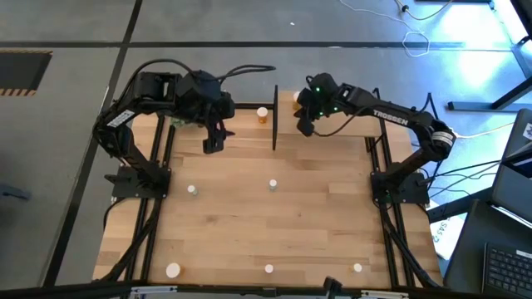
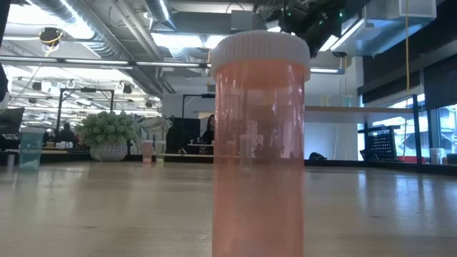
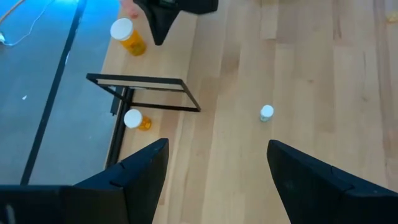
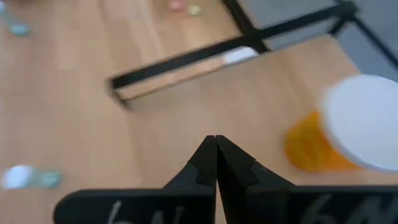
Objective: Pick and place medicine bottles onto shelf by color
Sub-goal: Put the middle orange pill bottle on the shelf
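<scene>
Right gripper (image 4: 215, 144) clenched empty beside orange bottle (image 4: 339, 134) near table's far edge, by shelf (image 1: 275, 116). Left gripper (image 3: 214, 165) spread wide, idle. Risk: shut fingers topple bottle instead of grasping.

The tabletop (image 1: 274, 216) is made of pale butcher-block wood, laid in narrow strips with a smooth satin finish, and it is framed by thin black metal posts (image 1: 275, 116) with a matt coat. The bottle nearest the low camera (image 2: 259, 150) is formed of translucent pink-orange plastic with a slight gloss, closed by a ribbed, matt white plastic cap, and an orange bottle (image 4: 336, 140) of similar see-through plastic with a smooth white lid is seen beside the right gripper (image 4: 215, 149), whose fingers are moulded of matt black plastic. The floor (image 1: 66, 91) around the table is seen as smooth grey concrete with a dull sheen.
</scene>
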You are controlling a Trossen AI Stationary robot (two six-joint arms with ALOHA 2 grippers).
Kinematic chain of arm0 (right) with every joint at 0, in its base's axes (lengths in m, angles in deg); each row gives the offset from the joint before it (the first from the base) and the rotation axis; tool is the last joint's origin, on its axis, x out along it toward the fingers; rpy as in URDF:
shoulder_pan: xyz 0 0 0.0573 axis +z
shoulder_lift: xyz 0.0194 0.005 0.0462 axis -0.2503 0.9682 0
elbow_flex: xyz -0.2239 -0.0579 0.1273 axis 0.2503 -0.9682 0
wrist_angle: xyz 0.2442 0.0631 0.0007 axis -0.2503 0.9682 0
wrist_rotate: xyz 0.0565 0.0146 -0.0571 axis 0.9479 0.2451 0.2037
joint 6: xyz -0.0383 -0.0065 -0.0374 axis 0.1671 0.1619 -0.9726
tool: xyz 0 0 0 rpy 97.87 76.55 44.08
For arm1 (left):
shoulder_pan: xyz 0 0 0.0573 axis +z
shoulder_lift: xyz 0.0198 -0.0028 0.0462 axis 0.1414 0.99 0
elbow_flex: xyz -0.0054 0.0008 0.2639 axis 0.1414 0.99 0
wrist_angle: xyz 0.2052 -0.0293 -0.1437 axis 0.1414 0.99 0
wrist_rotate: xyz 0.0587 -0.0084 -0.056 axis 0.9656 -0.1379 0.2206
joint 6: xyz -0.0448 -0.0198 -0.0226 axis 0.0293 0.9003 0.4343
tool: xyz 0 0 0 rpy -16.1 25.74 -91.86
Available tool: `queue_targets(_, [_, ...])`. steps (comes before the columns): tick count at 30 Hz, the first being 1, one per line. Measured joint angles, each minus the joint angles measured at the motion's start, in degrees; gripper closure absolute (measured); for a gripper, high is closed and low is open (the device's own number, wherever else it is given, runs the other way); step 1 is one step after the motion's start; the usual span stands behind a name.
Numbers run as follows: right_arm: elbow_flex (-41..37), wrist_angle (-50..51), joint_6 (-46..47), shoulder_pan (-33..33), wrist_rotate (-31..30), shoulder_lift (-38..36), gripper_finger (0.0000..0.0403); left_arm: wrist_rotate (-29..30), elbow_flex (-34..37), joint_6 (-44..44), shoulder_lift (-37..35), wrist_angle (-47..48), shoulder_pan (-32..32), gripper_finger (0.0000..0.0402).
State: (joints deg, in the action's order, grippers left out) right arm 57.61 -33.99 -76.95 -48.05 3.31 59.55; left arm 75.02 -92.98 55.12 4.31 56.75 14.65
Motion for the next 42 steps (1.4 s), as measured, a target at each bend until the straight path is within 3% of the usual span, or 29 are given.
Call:
queue_targets(8, [-4.0,-4.5,0.2,-1.6,-1.3,0.0,0.0401,0.0,0.0,1.1,0.0,0.0,0.0,0.0133])
queue_targets(28, [-4.1,-5.5,-0.2,-2.2,-1.3,0.0,0.0402,0.0,0.0,1.5,0.0,0.0,0.0,0.0133])
queue_targets(42, [-4.1,-8.4,-1.3,-2.3,-5.1,0.0,0.0402,0.0,0.0,1.4,0.0,0.0,0.0,0.0133])
